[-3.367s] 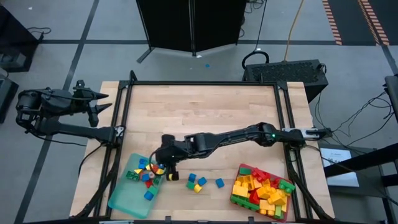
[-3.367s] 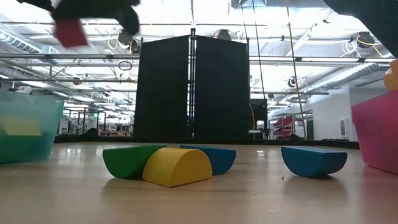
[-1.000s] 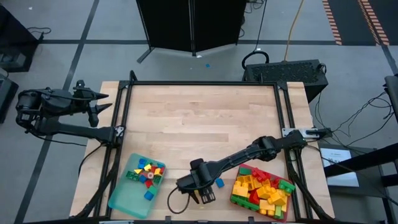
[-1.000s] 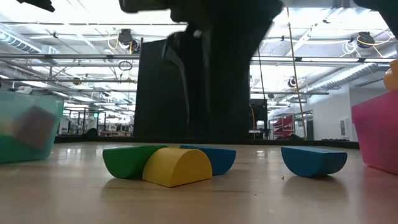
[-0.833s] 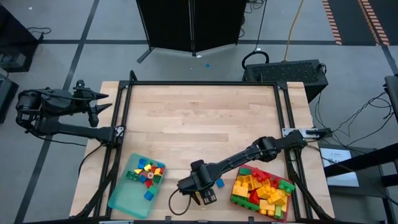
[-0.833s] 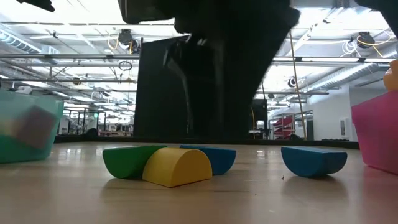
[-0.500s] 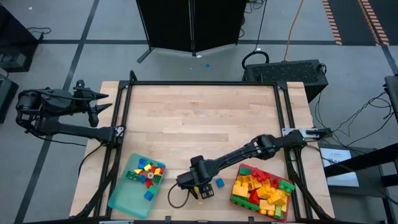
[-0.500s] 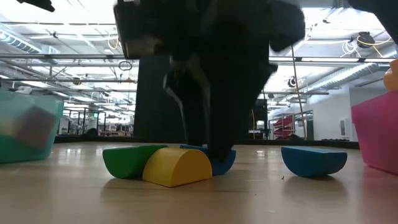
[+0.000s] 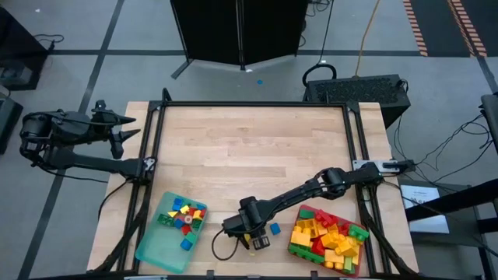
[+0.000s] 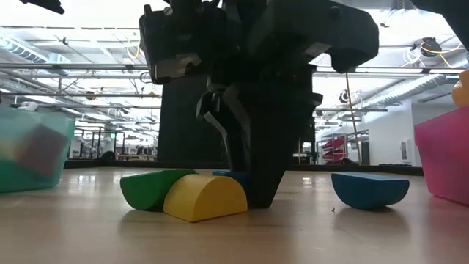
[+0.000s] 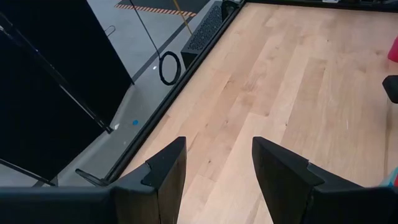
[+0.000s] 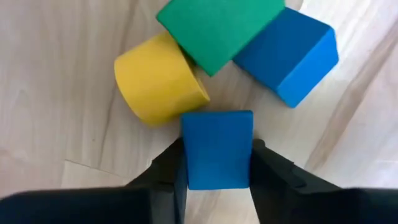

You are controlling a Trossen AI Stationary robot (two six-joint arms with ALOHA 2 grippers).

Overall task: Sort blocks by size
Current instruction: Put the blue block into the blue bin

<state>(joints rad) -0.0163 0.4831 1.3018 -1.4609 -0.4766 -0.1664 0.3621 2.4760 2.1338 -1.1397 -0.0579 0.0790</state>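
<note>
Near the table's front edge, between the 2 trays, a small blue block [image 12: 217, 148] sits between the right gripper [image 12: 216, 163]'s closing fingers. Just beyond it lie a yellow block [image 12: 159, 79], a green block [image 12: 217, 26] and another blue block [image 12: 290, 54], with 1 more blue piece [image 9: 274, 229] at the gripper's 3 o'clock. The teal tray [image 9: 153, 250] at 9 o'clock holds small blocks; the red tray [image 9: 295, 250] at 3 o'clock holds larger ones. The left gripper [image 11: 215, 163] hovers off the table's left edge, fingers parted and empty.
</note>
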